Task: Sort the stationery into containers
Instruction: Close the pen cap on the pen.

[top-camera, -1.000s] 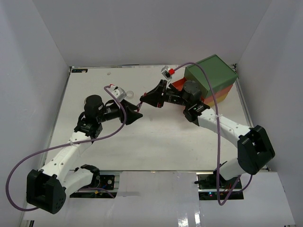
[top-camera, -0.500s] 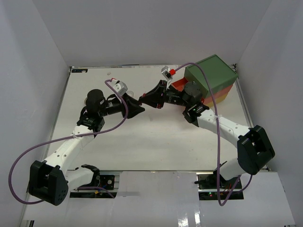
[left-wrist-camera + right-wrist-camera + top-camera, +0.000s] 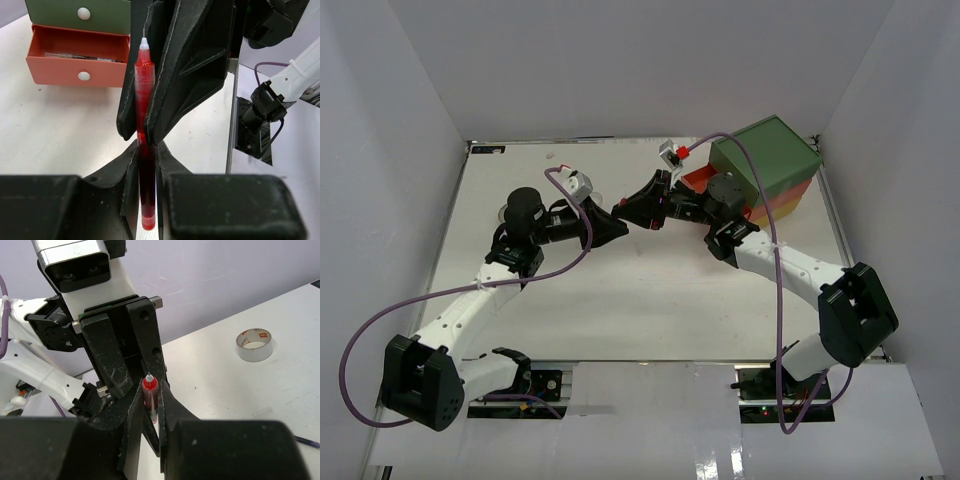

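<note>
Your right tool (image 3: 151, 396) is gripping the red pen (image 3: 143, 85), jaws closed on its barrel; your left tool (image 3: 148, 150) is pinching the same pen just beside it; the pen is hanging above the bench (image 3: 45, 135), near the orange-red drawer (image 3: 75, 75), which is standing open.

The left arm reached farther over the desk (image 3: 650, 310) toward the right arm, bringing the left gripper (image 3: 616, 224) from a short way off to tip against tip with the right gripper (image 3: 638, 212). Its jaws, wide apart a second earlier, narrowed onto the red pen (image 3: 144, 95) pinched in the right gripper.
</note>
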You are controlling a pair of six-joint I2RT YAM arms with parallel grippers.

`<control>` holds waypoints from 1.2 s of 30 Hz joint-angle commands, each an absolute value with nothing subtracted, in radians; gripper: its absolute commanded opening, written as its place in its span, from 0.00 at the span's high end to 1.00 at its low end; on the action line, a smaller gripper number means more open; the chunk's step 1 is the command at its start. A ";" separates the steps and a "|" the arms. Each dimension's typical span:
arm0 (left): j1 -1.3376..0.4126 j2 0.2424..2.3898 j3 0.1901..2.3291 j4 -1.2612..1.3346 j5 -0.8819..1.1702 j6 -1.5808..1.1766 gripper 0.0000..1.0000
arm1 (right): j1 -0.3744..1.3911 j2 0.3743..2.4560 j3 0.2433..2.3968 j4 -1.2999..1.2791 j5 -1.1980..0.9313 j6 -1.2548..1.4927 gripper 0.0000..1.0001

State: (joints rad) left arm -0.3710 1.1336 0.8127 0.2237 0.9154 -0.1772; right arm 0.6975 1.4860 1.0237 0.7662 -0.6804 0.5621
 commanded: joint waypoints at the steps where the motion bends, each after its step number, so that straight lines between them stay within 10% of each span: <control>1: -0.376 1.129 0.844 0.259 0.934 -0.179 0.77 | 0.710 1.496 1.025 0.825 -0.700 0.569 0.92; 9: -0.376 1.126 0.830 0.262 0.936 -0.186 0.92 | 0.712 1.496 1.016 0.818 -0.690 0.558 0.92; 20: -0.376 1.115 0.793 0.245 0.887 -0.193 1.00 | 0.693 1.424 0.919 0.759 -0.637 0.491 0.59; 29: -0.376 1.124 0.801 0.154 0.746 -0.164 1.00 | 0.649 1.321 0.854 0.603 -0.551 0.374 0.08; 36: -0.374 1.150 0.856 -0.053 0.309 -0.182 1.00 | 0.647 1.298 0.894 0.319 -0.322 0.241 0.10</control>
State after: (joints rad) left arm -0.3725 1.1423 0.8001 0.0818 0.5758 -0.1757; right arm 0.6483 1.2934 0.8566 0.4641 -0.4507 0.3317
